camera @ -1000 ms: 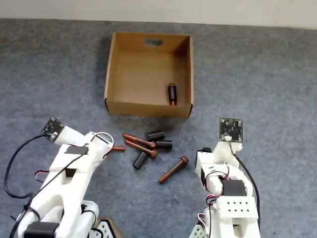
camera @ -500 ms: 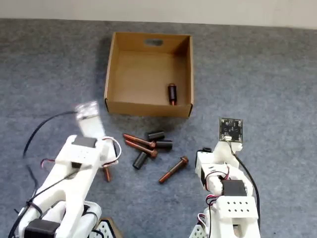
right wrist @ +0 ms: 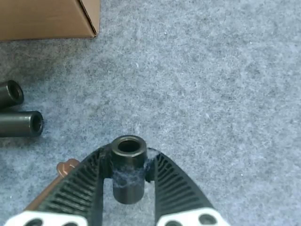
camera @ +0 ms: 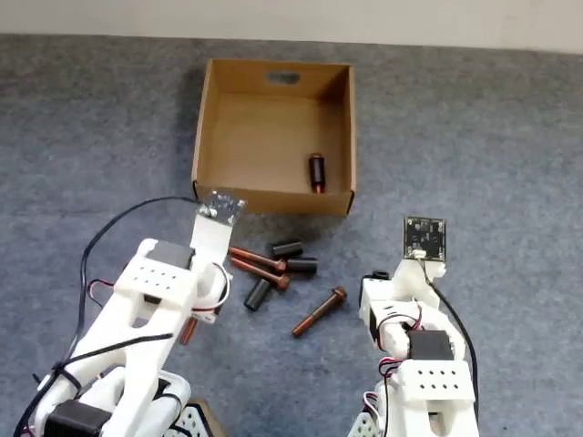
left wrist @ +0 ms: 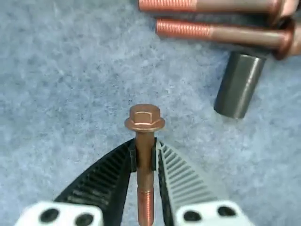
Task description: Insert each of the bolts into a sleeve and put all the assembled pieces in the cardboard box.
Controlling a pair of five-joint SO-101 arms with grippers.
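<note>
**Low in both wrist frames: pair ready**

Left gripper (left wrist: pixel 145 151) clamps a bolt (left wrist: pixel 145 123), right gripper (right wrist: pixel 127 164) a sleeve (right wrist: pixel 127 149). Next, probably: align them and insert. One assembled piece (camera: pixel 316 172) lies in the cardboard box (camera: pixel 273 201), upper centre.

Copper bolt (left wrist: pixel 145 118) in left claw (left wrist: pixel 145 145), black sleeve (right wrist: pixel 128 183) in right claw (right wrist: pixel 128 157), assembled piece (camera: pixel 316 172) inside cardboard box (camera: pixel 273 198)

I get soft, even light across the grey mat (camera: pixel 474 137), bright enough everywhere. Inside the cardboard box (camera: pixel 273 198) only faint shade hugs the walls. Just in front of it, the loose bolts (camera: pixel 255 258) (copper faintly glinting) throw thin, pale shadows.
</note>
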